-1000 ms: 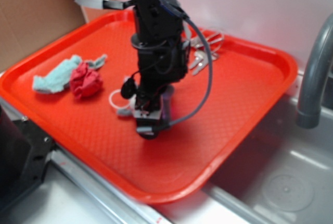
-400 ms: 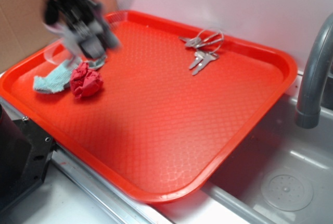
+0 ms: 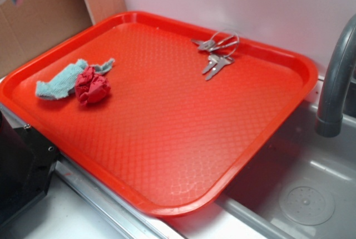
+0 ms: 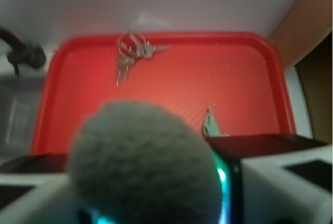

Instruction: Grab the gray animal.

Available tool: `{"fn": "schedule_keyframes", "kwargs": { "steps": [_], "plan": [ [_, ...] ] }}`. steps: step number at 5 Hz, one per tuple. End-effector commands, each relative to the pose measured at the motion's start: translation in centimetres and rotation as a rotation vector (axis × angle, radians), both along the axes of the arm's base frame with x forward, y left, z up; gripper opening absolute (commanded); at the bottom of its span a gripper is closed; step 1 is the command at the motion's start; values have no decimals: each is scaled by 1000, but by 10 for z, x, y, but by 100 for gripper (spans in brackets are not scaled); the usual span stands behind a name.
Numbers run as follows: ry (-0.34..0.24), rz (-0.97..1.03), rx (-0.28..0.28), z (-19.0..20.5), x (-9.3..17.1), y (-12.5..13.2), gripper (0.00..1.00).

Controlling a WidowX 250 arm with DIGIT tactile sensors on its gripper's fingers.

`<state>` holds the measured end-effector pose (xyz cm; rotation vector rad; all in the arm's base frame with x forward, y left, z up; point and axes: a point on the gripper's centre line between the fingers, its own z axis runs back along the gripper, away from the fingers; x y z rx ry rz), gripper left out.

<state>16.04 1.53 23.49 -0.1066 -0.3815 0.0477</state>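
The gray animal [image 4: 143,164] is no longer lying on the red tray [image 3: 167,194]; in the wrist view its fuzzy gray body fills the lower middle of the picture, very close to the lens and out of focus. It sits between the two pale finger blocks of the gripper [image 4: 156,193], so I judge that the pincer is closed around the toy and holds it high above the tray. The exact contact of the fingers is hidden behind the plush, so this is a judgement from the way the toy sits there.

In the exterior view the arm is almost out of the frame; only a blurred bit shows in the upper left corner, far from the tray, and what it carries cannot be read there.

On the tray, the ring of keys [image 3: 216,53] lies near the far rim, and the teal cloth [image 3: 58,82] with the red cloth [image 3: 92,86] touching it lies near the left rim. These are not wanted, so it makes sense that they lie there, the keys well apart from the two cloths. The faucet [image 3: 336,78] stands just beside the right rim of the tray, over the sink.

The grab looks done: the toy hangs well above the tray
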Motion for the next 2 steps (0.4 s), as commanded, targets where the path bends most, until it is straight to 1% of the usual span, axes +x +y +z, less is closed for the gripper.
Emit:
{"fn": "schedule_keyframes", "kwargs": {
  "steps": [1,2],
  "plan": [
    [57,54,-37,32,-11,-8,0],
    [86,60,32,23,-5,-13,0]
  ]
}}
